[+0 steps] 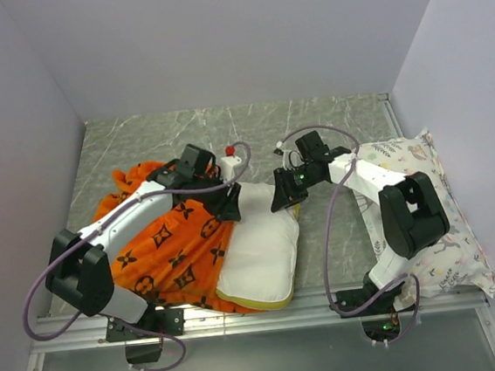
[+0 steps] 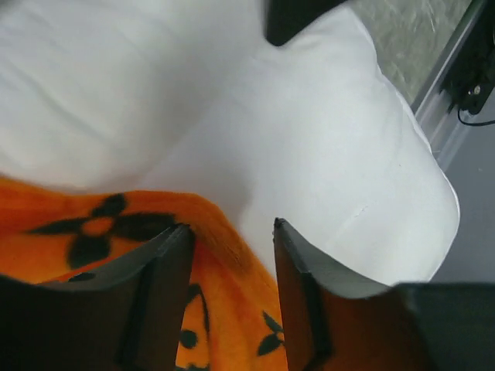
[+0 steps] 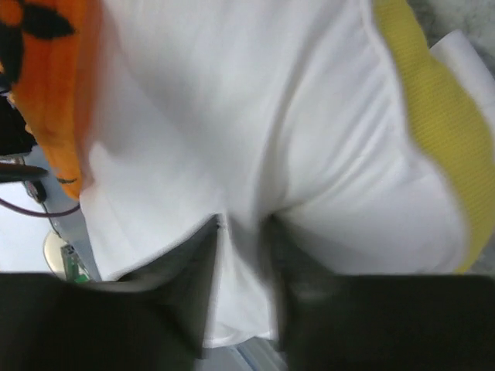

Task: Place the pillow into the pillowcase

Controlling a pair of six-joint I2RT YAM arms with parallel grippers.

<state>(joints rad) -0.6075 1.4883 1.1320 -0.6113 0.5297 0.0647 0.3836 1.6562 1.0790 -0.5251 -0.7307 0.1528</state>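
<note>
Grey marbled table (image 1: 224,126), pale walls (image 1: 216,39); pillow (image 1: 259,254) against pillowcase (image 1: 170,245), near front edge.

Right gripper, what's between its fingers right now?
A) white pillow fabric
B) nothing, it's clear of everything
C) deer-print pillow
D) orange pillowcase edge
A: in the right wrist view the right gripper has its fingers nearly closed on a fold of the pillow, with white cloth bunched in the narrow gap between them.

White pillow (image 1: 258,253) with yellow edge, orange pillowcase (image 1: 170,245) with black monogram marks.
</note>
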